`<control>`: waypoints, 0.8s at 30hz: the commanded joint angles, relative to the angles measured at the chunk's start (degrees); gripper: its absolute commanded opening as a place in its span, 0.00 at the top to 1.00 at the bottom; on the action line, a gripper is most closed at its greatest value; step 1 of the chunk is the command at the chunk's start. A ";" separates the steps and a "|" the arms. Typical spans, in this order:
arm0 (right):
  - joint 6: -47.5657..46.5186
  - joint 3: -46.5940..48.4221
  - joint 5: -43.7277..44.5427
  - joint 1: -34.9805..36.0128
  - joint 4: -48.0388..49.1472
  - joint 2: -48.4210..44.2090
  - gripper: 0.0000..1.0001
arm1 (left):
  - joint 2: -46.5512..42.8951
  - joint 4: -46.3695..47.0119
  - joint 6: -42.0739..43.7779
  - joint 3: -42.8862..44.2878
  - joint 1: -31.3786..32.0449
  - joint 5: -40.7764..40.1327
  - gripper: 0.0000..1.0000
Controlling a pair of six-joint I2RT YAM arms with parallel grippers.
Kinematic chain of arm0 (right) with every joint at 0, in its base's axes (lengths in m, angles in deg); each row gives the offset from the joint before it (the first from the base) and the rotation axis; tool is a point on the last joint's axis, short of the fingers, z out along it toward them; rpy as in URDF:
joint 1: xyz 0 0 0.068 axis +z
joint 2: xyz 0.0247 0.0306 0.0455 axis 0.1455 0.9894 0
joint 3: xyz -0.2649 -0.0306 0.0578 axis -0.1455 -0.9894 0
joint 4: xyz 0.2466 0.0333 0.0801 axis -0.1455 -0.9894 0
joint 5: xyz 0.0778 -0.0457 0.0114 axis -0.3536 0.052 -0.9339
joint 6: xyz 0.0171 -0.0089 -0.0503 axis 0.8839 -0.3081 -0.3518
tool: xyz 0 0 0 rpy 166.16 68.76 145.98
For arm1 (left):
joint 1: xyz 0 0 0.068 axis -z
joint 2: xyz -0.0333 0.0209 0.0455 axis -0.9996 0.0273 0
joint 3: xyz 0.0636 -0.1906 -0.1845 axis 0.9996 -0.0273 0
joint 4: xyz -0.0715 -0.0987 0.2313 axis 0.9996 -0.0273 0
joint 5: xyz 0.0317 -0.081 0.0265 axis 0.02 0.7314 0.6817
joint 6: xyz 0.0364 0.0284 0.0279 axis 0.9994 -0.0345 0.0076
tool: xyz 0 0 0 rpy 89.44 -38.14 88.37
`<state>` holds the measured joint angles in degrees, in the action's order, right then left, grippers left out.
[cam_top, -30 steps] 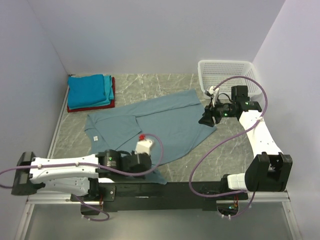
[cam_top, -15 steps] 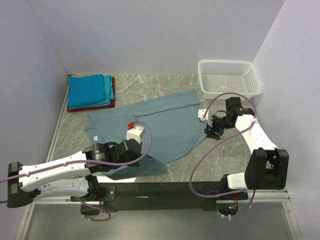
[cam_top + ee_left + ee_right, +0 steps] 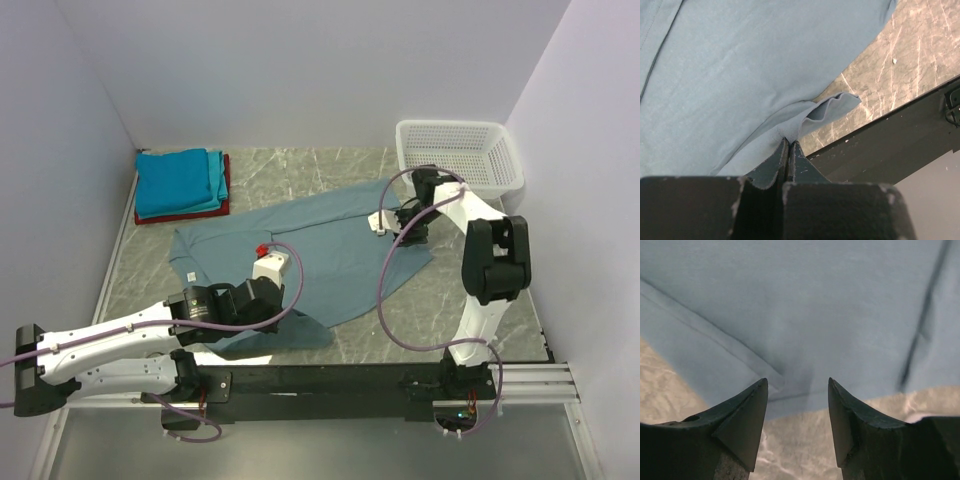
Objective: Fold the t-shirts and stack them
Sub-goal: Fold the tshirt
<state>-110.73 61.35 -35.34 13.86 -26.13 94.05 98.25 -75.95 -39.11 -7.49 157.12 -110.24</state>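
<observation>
Fabric of the dusty grey-blue t-shirt [image 3: 740, 75] is pinched at its near hem between the closed dark fingers [image 3: 775, 165] of the left gripper [image 3: 788, 142]. A small crumpled fold of soft cloth is raised just right of the fingertips, beside the black rail [image 3: 880, 150] at the table's near edge. The shirt is spread mostly smooth across the middle of the marbled grey-green tabletop [image 3: 450, 290], with a small white tag [image 3: 186, 272] near its left edge. At the shirt's right edge the right gripper [image 3: 797, 382] is held with its two pointed, scuffed black fingers parted and nothing between them. A stitched hem seam is seen running across the gap; whether the tips touch the cloth cannot be told. In the far left corner folded shirts are stacked: a bright blue tee [image 3: 175, 178] on top, a teal tee [image 3: 214, 195] beneath it, and a red tee [image 3: 226, 175] at the bottom, shown only as an edge. In the far right corner a white plastic mesh basket [image 3: 450, 124] with a rectangular rim is set.
</observation>
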 commanded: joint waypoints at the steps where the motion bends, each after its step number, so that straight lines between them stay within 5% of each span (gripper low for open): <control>1: -1.36 3.15 5.94 1.09 -2.04 2.55 0.42 | -0.56 0.45 1.14 2.88 -0.39 0.19 1.00; 24: -1.71 0.69 11.74 4.26 -2.75 5.72 0.54 | -0.03 1.23 2.28 3.93 -1.10 1.15 1.00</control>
<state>-112.13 61.98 -24.11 17.64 -27.48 99.25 99.30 -75.93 -37.62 -4.67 156.38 -109.76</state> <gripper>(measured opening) 0.469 0.013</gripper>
